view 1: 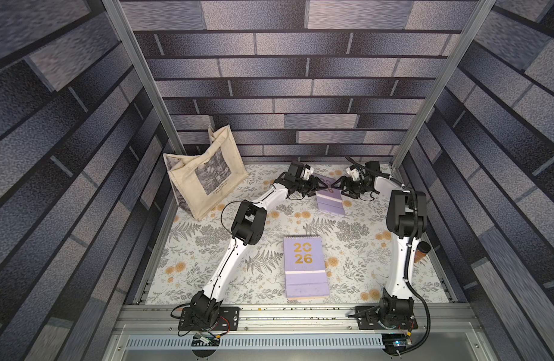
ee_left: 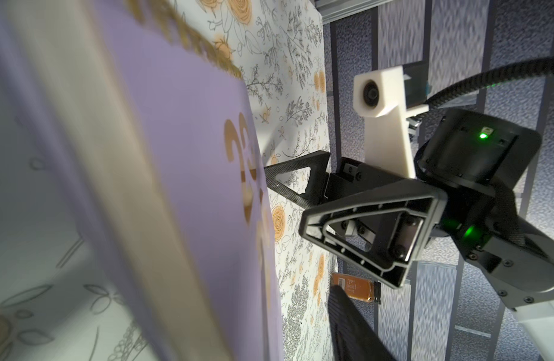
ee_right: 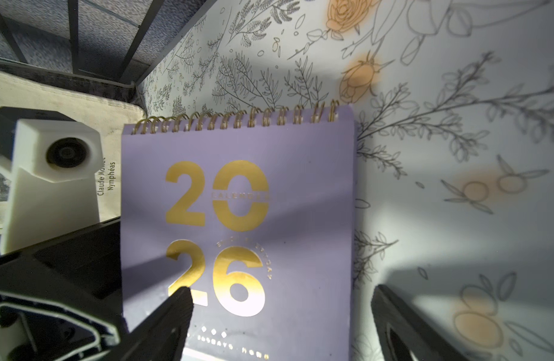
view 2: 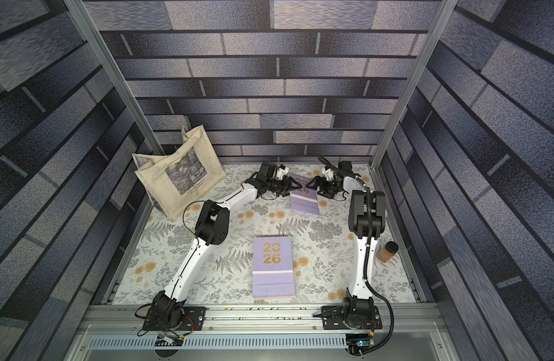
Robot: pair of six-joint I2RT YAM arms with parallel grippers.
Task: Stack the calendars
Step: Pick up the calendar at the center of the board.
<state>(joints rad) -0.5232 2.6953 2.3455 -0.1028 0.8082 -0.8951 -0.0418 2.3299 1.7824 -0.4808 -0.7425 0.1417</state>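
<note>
Jaws, right gripper (view 1: 337, 187): wide open, holding nothing. In the right wrist view one finger (ee_right: 178, 312) hung over the lilac cover and the other finger (ee_right: 391, 309) was beyond the cover's long edge, over the floral mat (view 1: 347, 247).

Jaws, left gripper (view 1: 323, 187): cannot tell whether clamped. In the left wrist view only one finger (ee_left: 347, 318) showed; the rest was hidden behind the blurred cover.

Far calendar (view 1: 330, 203) lay directly between the two sets of jaws. Its long axis ran from the spiral binding (ee_right: 235, 120) back toward the arm bases, crosswise to the line joining the grippers, so each gripper faced a long side edge. The edge on the left gripper's side looked raised, with the pale backing (ee_left: 119, 175) showing. Contact there was likely but not confirmed. The left arm looked nearer to a hold, and the right jaws had room to close on the opposite edge.

Near calendar (view 1: 305, 268) lay well behind both sets of jaws, toward the bases and between the arms, spiral end pointing at the jaws. A peach edge showed under its near end; probably a pile, count unclear. I judged it the drop target.

Tote bag (view 1: 203, 178) stood well out beyond the left gripper's outer side. Amber jar (view 2: 387, 251) sat behind the right jaws, beside that arm. Neither blocked the straight path back to the near calendar, though both forearms flanked it.
</note>
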